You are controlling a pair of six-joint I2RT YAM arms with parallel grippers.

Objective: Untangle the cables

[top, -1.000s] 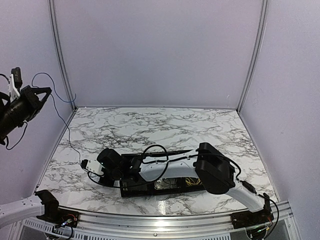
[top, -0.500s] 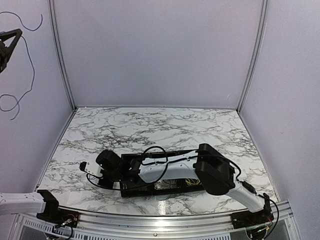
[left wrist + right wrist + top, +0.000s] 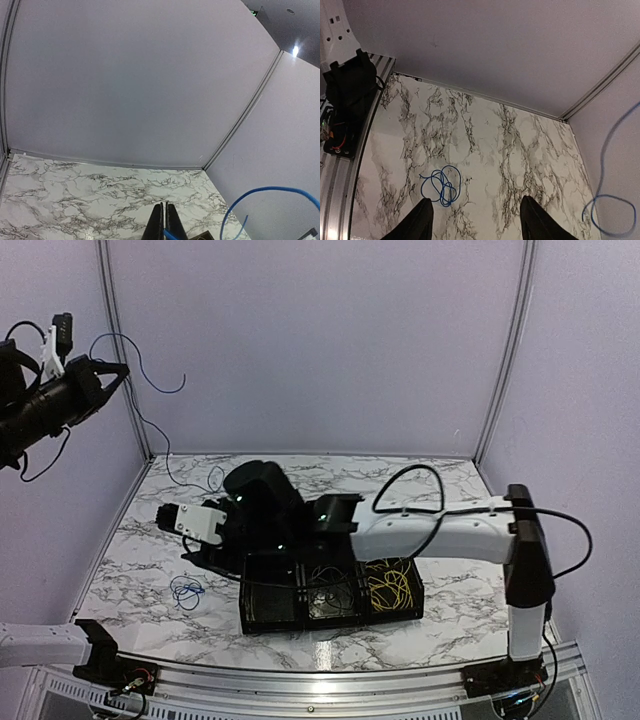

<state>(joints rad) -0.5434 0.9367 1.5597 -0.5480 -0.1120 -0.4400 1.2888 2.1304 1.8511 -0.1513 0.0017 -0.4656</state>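
My left gripper hangs high at the far left, shut on a long blue cable that arcs out from the fingertips and trails down to the back left of the table. In the left wrist view the gripper pinches that blue strand. My right gripper stands open above the table's left side; a small blue coil lies free below it. The right wrist view shows that coil on the marble near the left fingertip, with the gripper holding nothing. Yellow cables and dark cables lie in the tray.
A black tray with three compartments sits at the front middle of the marble table. The right arm reaches across above it. The left arm's base and the front rail show at the right wrist view's left edge. Walls enclose the table.
My right gripper has opened, risen from the table left of the tray and left the small blue coil lying there. The left arm swung up and back down with the long blue cable.
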